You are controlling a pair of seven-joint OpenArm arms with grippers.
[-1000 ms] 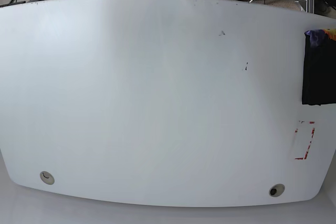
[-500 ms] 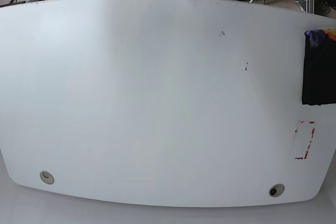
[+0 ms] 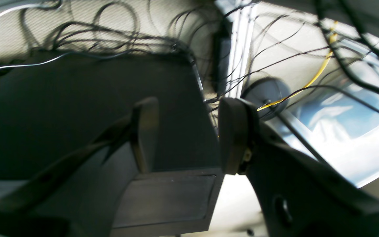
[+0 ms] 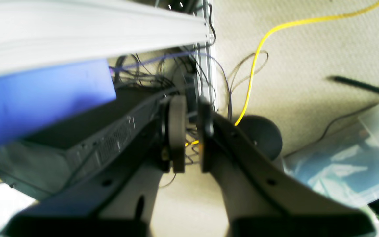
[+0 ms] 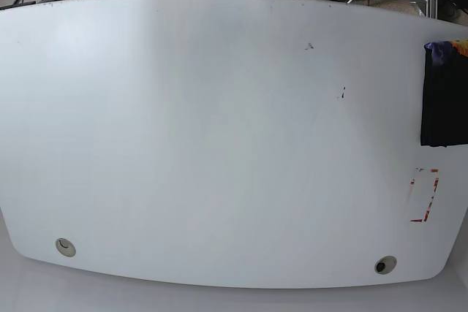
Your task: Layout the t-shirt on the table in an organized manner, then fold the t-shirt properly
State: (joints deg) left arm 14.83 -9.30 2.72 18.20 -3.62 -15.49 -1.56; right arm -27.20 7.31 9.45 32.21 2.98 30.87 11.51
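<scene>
1 t-shirt (image 5: 444,93), 1 table (image 5: 219,144); left tool (image 3: 189,135) released, right tool (image 4: 189,131) clenched, empty.

Blurry wrist views, bright glare

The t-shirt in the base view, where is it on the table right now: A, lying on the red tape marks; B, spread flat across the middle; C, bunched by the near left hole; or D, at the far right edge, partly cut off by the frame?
D: the t-shirt sits as a dark block at the table's right edge, above the red tape marks and apart from them.
</scene>
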